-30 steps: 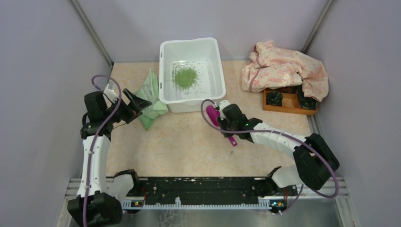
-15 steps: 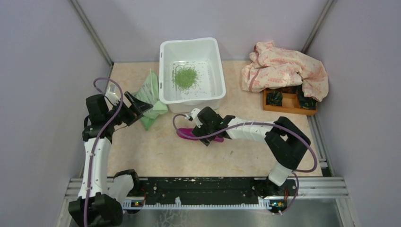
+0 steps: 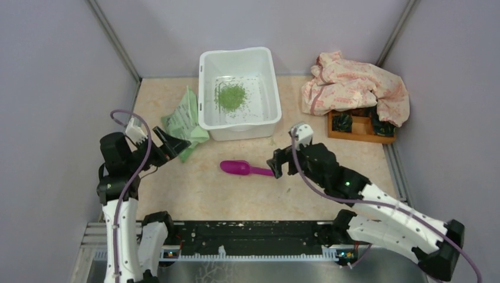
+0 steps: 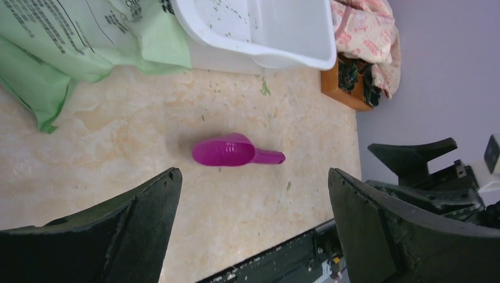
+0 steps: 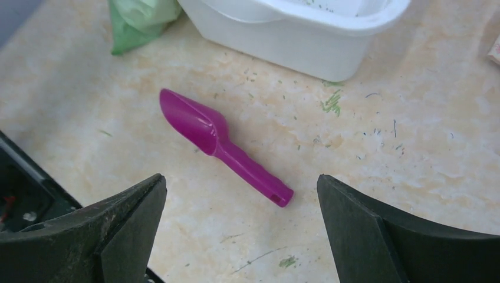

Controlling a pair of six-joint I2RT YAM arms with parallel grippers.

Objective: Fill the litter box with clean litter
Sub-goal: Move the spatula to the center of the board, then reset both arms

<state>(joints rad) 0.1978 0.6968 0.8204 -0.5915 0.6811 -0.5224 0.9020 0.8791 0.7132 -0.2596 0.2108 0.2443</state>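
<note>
The white litter box point(image 3: 234, 52) sits at the back of the table point(image 3: 236, 197), with 1 small heap of clean litter point(image 3: 230, 96) in its middle. In front of it a magenta scoop point(image 3: 243, 168) lies flat. The right gripper point(image 3: 276, 165) hangs just beside the scoop's handle end, jaws spread, empty. The left gripper point(image 3: 170, 141), likewise spread and empty, is by the green litter bag point(image 3: 184, 121).

White litter box point(image 3: 269, 88) holds small green clean litter point(image 3: 230, 96) pile.
</note>
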